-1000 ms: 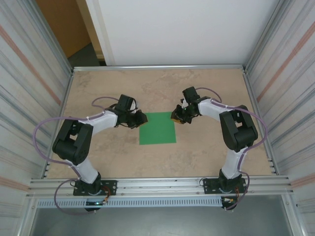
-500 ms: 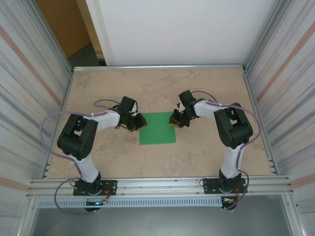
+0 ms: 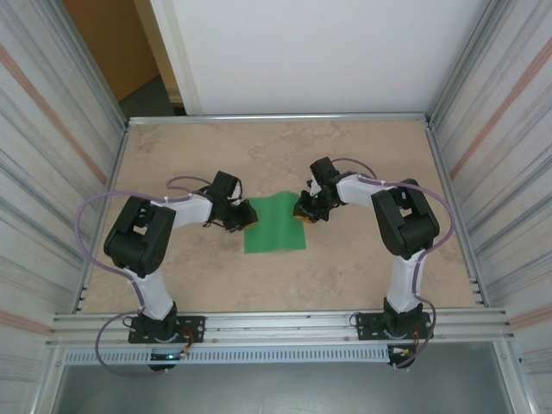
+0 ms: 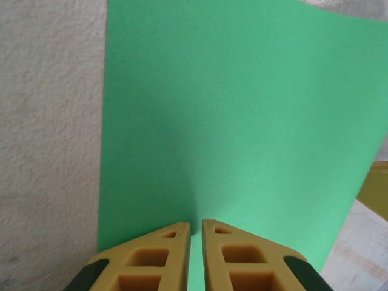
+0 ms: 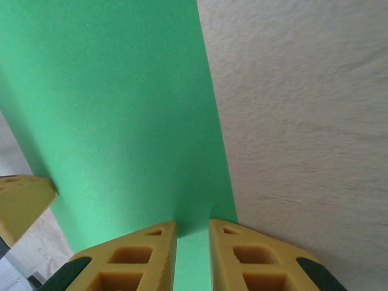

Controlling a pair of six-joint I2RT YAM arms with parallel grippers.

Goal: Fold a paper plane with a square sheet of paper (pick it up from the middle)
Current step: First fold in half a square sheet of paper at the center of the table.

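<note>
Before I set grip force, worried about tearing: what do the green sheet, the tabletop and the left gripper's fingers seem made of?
Square sheet of paper: thin matte green paper, faintly grainy, bowing without creasing.
Table: beige, mottled stone look, low sheen; possibly laminate.
Left gripper's fingers: yellow, dull, with cut-out cells; likely moulded or printed plastic.
</note>
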